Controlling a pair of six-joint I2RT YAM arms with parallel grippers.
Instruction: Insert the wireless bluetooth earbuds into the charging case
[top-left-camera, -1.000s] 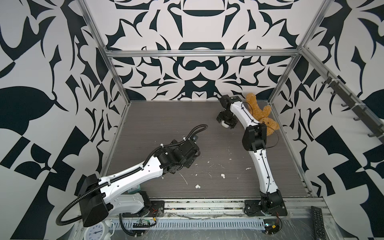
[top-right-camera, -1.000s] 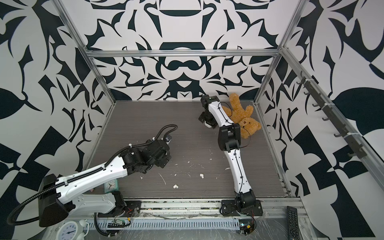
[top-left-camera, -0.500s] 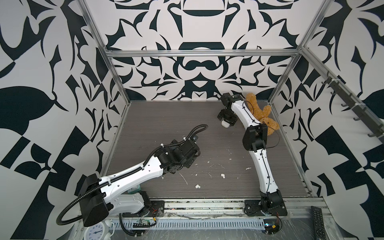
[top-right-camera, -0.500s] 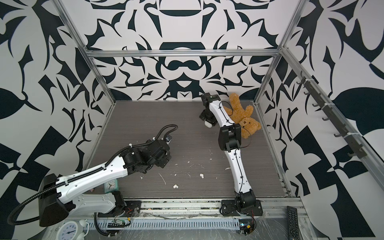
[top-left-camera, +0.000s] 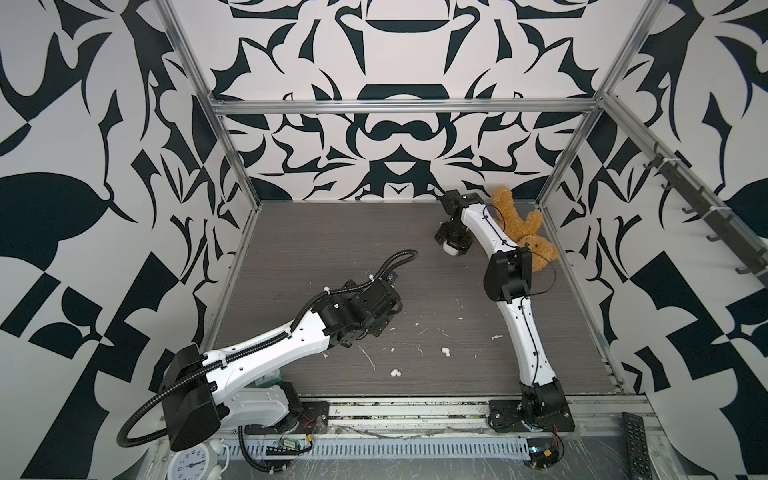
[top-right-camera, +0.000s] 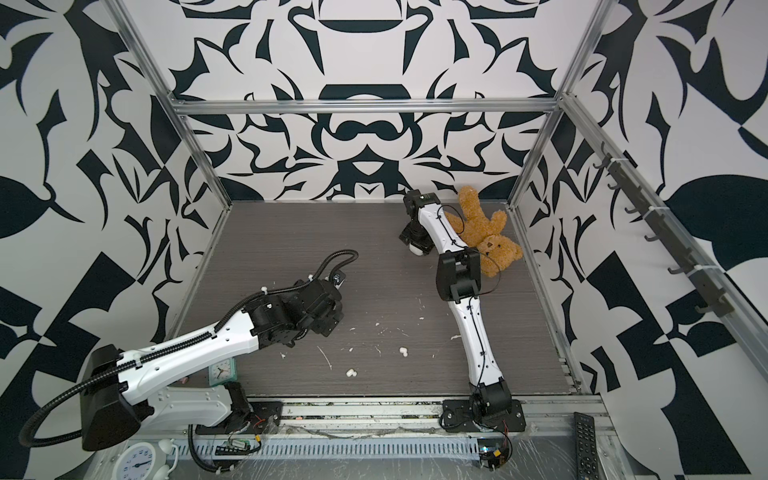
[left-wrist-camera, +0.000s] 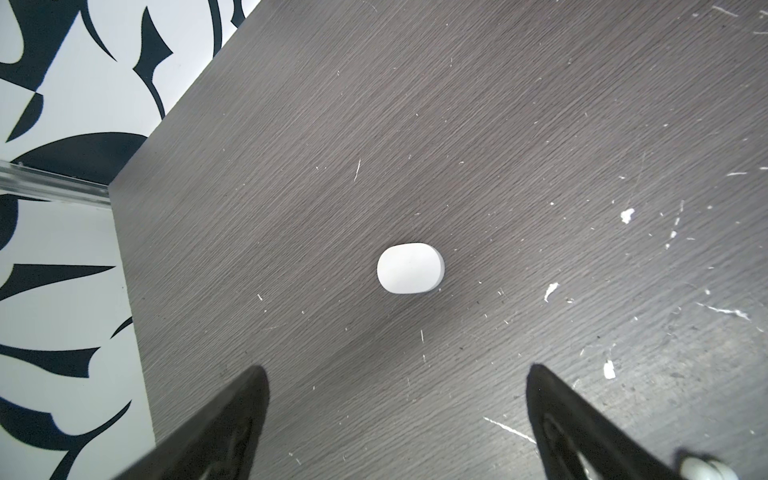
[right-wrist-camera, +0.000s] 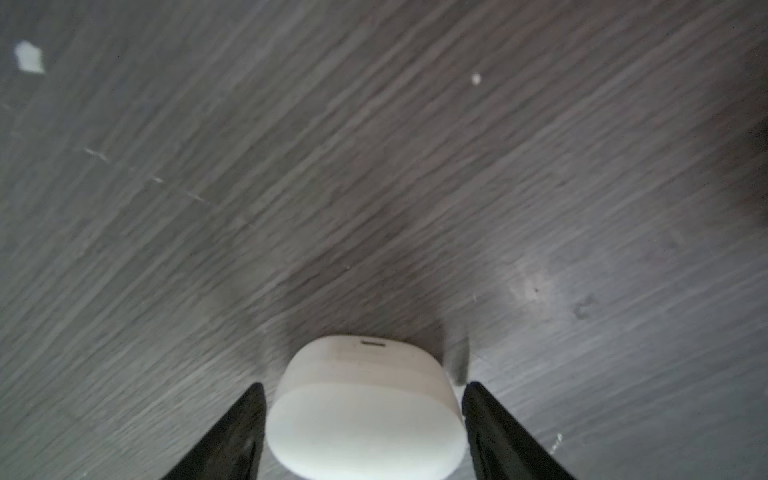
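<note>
The left jaws stand wide open over a shut case (left-wrist-camera: 410, 269) on the table (left-wrist-camera: 498, 124), holding nothing. The right jaws closely flank a second case (right-wrist-camera: 365, 419) at the table's back, near a teddy bear (top-left-camera: 521, 232). Whether they grip it I cannot tell. One earbud (top-left-camera: 446, 351) lies near the front, another earbud (top-left-camera: 395, 372) apart from it.

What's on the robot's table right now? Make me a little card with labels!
table: dark wood grain, flecked with white debris
left gripper: open, with a closed white charging case lying ahead of it, untouched
right gripper: jaws either side of a second closed charging case; contact unclear
earbuds: two seen, loose near the front
teddy bear: far right corner, behind the right arm
</note>
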